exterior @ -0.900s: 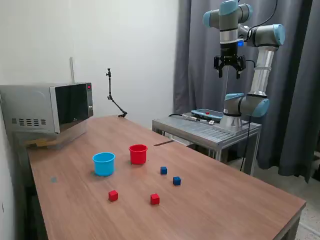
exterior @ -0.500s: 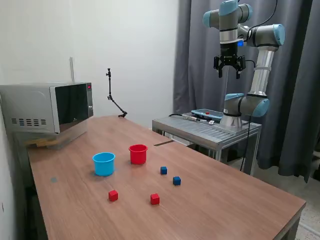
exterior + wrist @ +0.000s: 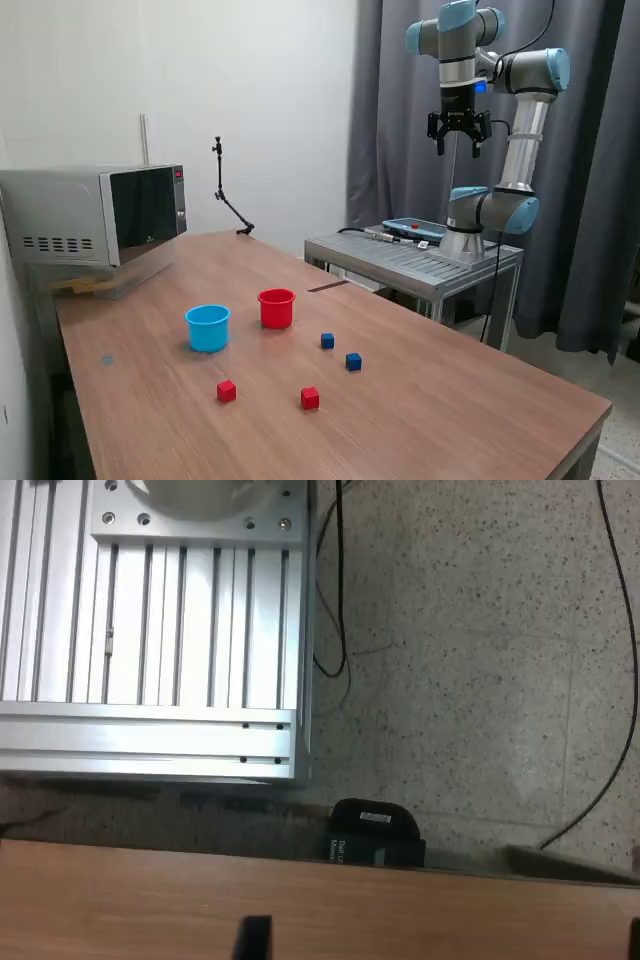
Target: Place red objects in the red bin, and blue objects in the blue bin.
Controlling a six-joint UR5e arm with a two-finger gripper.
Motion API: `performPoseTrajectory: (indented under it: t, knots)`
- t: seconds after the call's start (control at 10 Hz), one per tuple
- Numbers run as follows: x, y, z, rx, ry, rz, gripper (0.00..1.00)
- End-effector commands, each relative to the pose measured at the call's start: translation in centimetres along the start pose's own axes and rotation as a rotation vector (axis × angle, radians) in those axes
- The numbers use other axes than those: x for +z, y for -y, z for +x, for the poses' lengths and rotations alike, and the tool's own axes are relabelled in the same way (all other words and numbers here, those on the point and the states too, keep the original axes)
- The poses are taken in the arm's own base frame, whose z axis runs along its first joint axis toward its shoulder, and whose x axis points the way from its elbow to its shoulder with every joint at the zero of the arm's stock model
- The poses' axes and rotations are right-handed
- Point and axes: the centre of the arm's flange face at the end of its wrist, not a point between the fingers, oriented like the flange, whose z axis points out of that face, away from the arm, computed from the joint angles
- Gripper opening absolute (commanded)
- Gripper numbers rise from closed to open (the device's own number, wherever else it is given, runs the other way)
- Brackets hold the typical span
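Nothing moves: pincer (image 3: 458, 143) hangs high, open and empty, off the worktop's (image 3: 450, 400) far edge. Sorting unstarted; next, descend on a cube (image 3: 310, 398).

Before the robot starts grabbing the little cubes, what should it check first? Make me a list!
1. Claw empty: ok, it hangs high above the metal stand with nothing between its fingers.
2. Claw open: ok, fingers look spread.
3. Red cup upright and free: ok.
4. Light blue cup upright and free: ok, it stands beside the red cup.
5. Cubes reachable from above: ok, two red cubes and two dark blue cubes sit apart on the wooden table.
6. Wrist camera sees the cubes: not ok, only table edge, stand and floor show.
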Motion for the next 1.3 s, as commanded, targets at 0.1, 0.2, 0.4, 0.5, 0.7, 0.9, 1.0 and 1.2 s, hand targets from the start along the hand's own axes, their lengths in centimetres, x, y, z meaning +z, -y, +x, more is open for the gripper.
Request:
performPoseTrajectory:
  t: [0.1,0.2,0.4,0.5,0.7,0.9,1.0,1.2]
  knots:
    - [-0.6,-0.2,-0.4,0.012,-0.003,-0.018,1.0]
    - [-1.1,-0.4,-0.7,0.025,-0.008,-0.035,1.0]
    - [-2.6,-1.0,-1.9,0.051,-0.012,-0.073,1.0]
    - [-3.5,-2.1,-3.0,0.072,-0.016,-0.134,1.0]
    - [-6.4,-5.0,-4.7,0.101,-0.015,-0.281,1.0]
    - [-8.4,-7.6,-5.4,0.108,-0.011,-0.32,1.0]
    - [-9.0,-8.7,-5.5,0.108,-0.01,-0.327,1.0]
    - [-9.4,-10.9,-5.8,0.111,-0.002,-0.336,1.0]
